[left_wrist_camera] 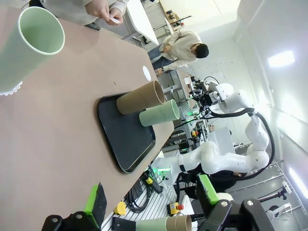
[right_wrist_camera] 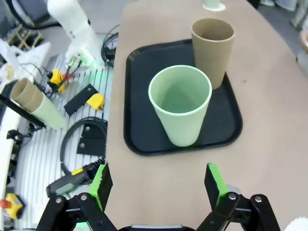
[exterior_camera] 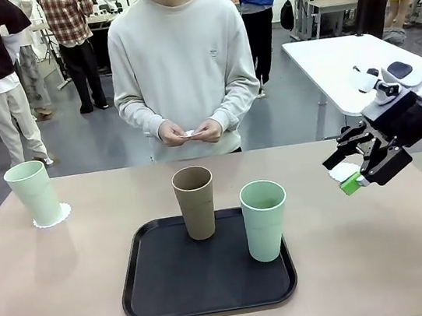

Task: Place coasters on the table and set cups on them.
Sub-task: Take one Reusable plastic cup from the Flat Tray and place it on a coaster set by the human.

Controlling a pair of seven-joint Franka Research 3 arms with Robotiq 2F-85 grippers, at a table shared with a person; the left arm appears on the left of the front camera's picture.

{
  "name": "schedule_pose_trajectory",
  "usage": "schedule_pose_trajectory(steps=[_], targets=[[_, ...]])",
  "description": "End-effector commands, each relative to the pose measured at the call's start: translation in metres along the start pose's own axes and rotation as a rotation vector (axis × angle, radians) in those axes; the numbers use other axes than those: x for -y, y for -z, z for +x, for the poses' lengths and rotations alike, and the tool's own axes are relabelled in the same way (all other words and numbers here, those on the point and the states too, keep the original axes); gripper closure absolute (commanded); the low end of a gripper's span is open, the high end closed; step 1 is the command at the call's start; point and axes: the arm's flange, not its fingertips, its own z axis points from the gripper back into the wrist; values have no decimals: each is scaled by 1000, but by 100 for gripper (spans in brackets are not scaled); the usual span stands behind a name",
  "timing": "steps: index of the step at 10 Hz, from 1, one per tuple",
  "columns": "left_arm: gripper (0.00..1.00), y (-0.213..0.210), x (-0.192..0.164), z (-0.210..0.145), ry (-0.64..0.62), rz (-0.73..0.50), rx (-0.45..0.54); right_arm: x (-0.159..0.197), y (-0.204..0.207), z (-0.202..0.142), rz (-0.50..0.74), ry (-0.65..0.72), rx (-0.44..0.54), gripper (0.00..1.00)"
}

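Paper coaster (exterior_camera: pixel 52 216) at the table's (exterior_camera: pixel 56 290) ten o'clock is topped by a mint cup (exterior_camera: pixel 33 193). A tan cup (exterior_camera: pixel 195 202) and second mint cup (exterior_camera: pixel 265 219) are stood on the central tray (exterior_camera: pixel 159 291). At three o'clock the right gripper (exterior_camera: pixel 341 173) is spread wide, empty, beside another coaster (exterior_camera: pixel 346 169); the left gripper (left_wrist_camera: pixel 149 192) likewise.

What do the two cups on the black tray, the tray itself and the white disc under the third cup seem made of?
Tan cup and mint cup: likely matte plastic or fibre composite; dull, glare-free walls. Tray: probably hard plastic, matte black, moulded raised rim. Coaster: seemingly thin paper, white, scalloped edge.
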Motion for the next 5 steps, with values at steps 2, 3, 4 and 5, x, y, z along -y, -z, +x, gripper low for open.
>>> schedule_pose_trajectory(steps=[2,3,4,5], targets=[[0,-1,2,1,0,-5,9,5,29,-30,-118,-128,-32,0],[0,-1,2,1,0,-5,9,8,36,-35,-167,-98,-75,0],[0,-1,2,1,0,-5,9,5,38,-36,-207,-83,-108,0],[0,-1,2,1,0,-5,9,26,11,-20,-85,-103,-54,0]])
